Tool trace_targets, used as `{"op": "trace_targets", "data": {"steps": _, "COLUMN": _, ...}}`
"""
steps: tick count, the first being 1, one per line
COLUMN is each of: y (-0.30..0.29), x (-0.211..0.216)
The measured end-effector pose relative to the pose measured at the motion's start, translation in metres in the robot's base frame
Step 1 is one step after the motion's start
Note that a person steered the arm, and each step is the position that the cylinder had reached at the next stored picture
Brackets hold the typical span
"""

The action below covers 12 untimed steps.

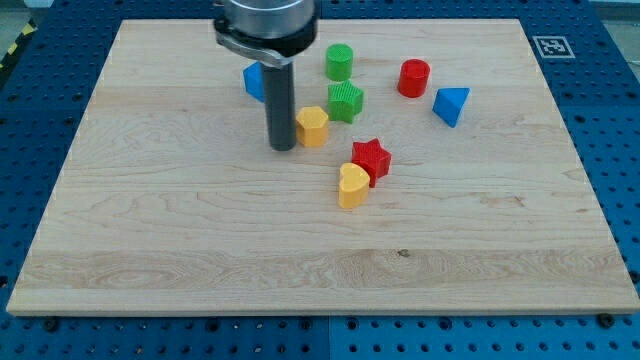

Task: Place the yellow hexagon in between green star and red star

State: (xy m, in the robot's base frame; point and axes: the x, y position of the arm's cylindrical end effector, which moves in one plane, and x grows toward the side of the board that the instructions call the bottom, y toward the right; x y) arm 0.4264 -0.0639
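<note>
I carry no claw to spread or pinch, only a rod; my tip rests on the counter, touching the yellow hexagon on its side toward the view's left. The green star sits just above-right of the hexagon, the red star below-right, against a yellow heart.

A pale wooden worktop with visible grain and a matt, smooth finish carries small plastic-looking blocks. The green star and green cylinder show ribbed, layered sides; the yellow hexagon and red star look matt. The rod is dark with a dull sheen.
</note>
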Motion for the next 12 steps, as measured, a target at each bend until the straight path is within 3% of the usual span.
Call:
{"op": "trace_targets", "data": {"steps": 1, "y": -0.027, "x": -0.016}}
{"op": "trace_targets", "data": {"steps": 3, "y": -0.01, "x": -0.031}}
{"op": "trace_targets", "data": {"steps": 5, "y": 0.027, "x": -0.031}}
{"op": "trace_targets", "data": {"steps": 8, "y": 0.005, "x": -0.019}}
{"op": "trace_targets", "data": {"steps": 12, "y": 0.053, "x": -0.015}}
